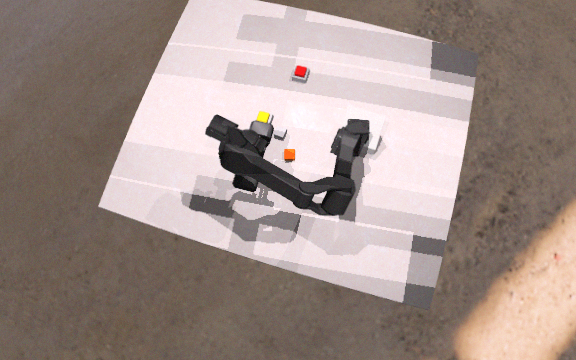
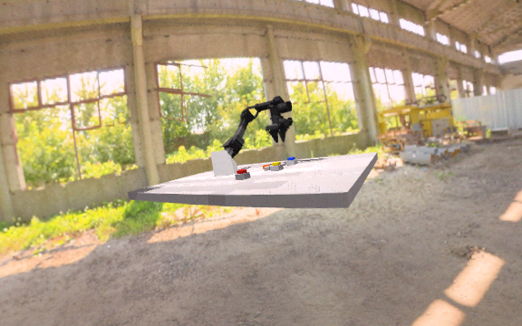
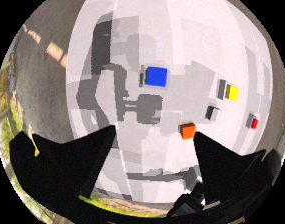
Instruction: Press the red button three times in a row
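Observation:
The red button [image 1: 300,71] [image 2: 241,171] [image 3: 254,123] stands on its grey base, its cap raised and nothing touching it. In the top view it is at the upper middle of the table; in the wrist view it is small, at the right. My gripper [image 2: 279,139] [image 3: 156,133] is open and empty, fingers pointing down. It hangs high above the table, well away from the red button, on the blue button's side. In the top view the arm covers the space between its fingers.
A yellow button [image 1: 263,117] [image 2: 275,163] [image 3: 232,92] stands beside a grey block [image 1: 280,134] [image 3: 212,112]. An orange block [image 1: 289,154] [image 2: 266,167] [image 3: 188,131] lies nearby. A blue button [image 2: 292,158] [image 3: 156,76] is hidden in the top view. A white box [image 2: 223,164] stands by the arm's base.

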{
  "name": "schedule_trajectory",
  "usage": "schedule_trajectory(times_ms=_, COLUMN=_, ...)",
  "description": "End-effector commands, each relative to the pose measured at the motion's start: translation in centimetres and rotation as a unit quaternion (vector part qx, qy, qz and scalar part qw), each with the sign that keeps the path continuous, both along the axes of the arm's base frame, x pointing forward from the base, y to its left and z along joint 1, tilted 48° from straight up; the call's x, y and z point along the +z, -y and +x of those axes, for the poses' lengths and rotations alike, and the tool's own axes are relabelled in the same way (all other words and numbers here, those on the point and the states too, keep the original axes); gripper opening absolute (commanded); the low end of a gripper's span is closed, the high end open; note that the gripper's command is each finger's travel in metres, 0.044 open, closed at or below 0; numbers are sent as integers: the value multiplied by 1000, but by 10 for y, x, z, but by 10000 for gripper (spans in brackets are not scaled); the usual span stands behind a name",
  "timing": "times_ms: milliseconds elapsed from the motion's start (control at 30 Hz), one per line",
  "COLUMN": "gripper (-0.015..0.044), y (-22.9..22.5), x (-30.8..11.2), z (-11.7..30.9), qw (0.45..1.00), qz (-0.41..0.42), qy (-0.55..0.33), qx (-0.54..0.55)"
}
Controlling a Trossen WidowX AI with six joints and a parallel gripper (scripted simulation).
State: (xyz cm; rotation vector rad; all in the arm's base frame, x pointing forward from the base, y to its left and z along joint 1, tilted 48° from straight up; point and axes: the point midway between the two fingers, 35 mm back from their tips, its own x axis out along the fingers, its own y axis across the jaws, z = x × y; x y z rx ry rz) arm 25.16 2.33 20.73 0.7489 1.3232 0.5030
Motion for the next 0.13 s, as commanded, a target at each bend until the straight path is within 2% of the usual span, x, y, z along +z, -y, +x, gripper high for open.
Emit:
schedule_trajectory(times_ms=0, gripper=400, y=-4, x=-1, z=-4, qw=1000, qz=8, qy=-16, qx=-4)
schedule_trajectory(times_ms=100, gripper=400, y=-4, x=-1, z=-4, qw=1000, qz=8, qy=-16, qx=-4)
